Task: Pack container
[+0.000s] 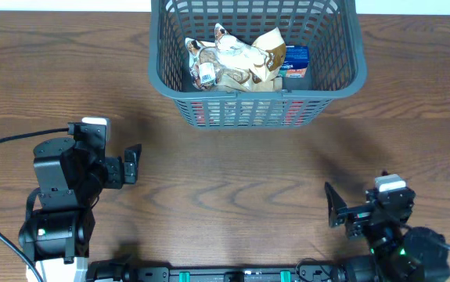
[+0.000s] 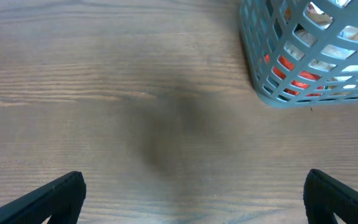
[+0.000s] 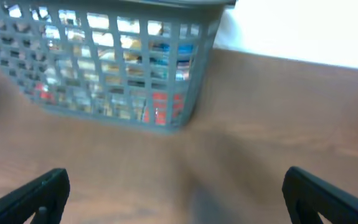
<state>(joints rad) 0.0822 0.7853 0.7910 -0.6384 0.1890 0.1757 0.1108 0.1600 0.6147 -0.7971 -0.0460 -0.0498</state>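
The dark grey lattice container [image 1: 342, 74] stands at the back middle of the table. It holds several snack packets [image 1: 236, 59], a blue box [image 1: 296, 61] and something red low at its front wall. The container also shows in the left wrist view [image 2: 272, 81] at upper right and in the right wrist view [image 3: 185, 93] at upper left. My left gripper [image 1: 133, 164] is open and empty at the left, above bare wood [image 2: 194, 199]. My right gripper [image 1: 333, 205] is open and empty at the front right, above bare wood [image 3: 175, 199].
The wooden table [image 1: 232, 180] lies between the two arms and the container. A black cable [image 1: 5, 141] runs from the left arm to the left edge. A white wall [image 3: 303, 28] shows behind the table.
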